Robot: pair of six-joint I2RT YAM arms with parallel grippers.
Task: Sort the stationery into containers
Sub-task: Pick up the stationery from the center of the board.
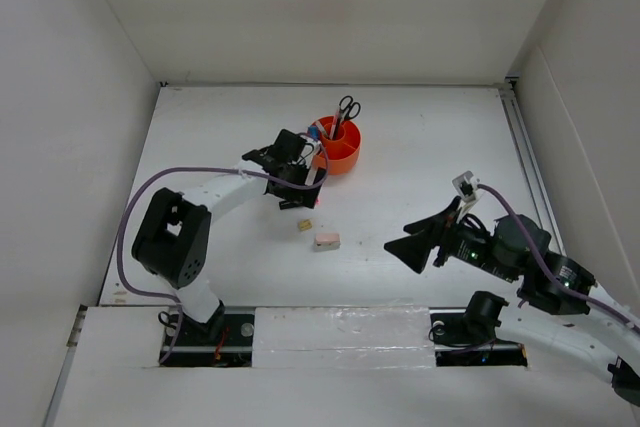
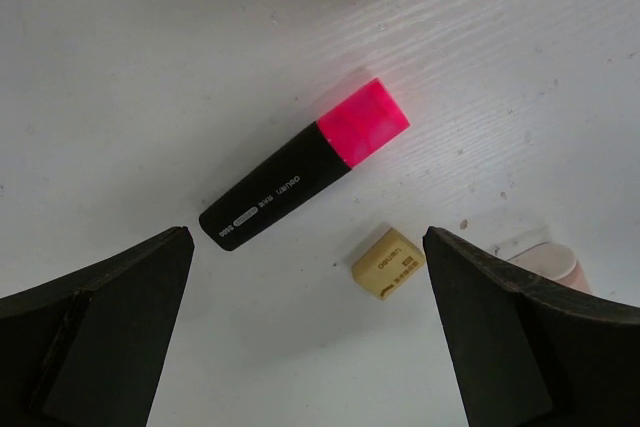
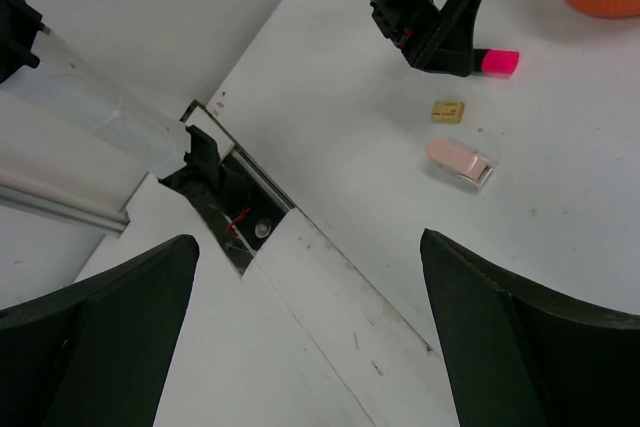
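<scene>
Walls (image 1: 90,97) of plain white board closed the table (image 1: 420,137) in on three sides, and a metal rail (image 1: 522,147) ran down its right edge. The smooth white top left wide room for moving on the right and toward the back wall.

Toward the back, about at the centre, stood the orange organiser (image 1: 343,152), round, low and made of glossy plastic. Black-handled scissors (image 1: 349,107) stood upright in it, handles up, beside a few other pieces I could not tell apart.

The left gripper (image 2: 305,239) hung close against the organiser's front-left side, its broad black fingers spread fully apart and gripping nothing. Beneath it the pink-capped highlighter (image 2: 300,182) lay flat on the table at a slant. It had a squarish black barrel with white lettering and a bright translucent cap. The tan eraser (image 2: 388,263), a small printed block, lay near the highlighter but not touching it. The pinkish eraser (image 2: 548,259), rounded at one end, lay a little farther toward the front, partly hidden behind one finger in the wrist view.

The right gripper (image 3: 308,242) stood well apart to the right, near the front edge. Its jaws were also as wide as they go and empty, and its fingers pointed left across open table.

A purple cable (image 1: 135,217) looped off the left arm, and a pale strip (image 1: 340,332) covered the front edge between the two arm bases.
</scene>
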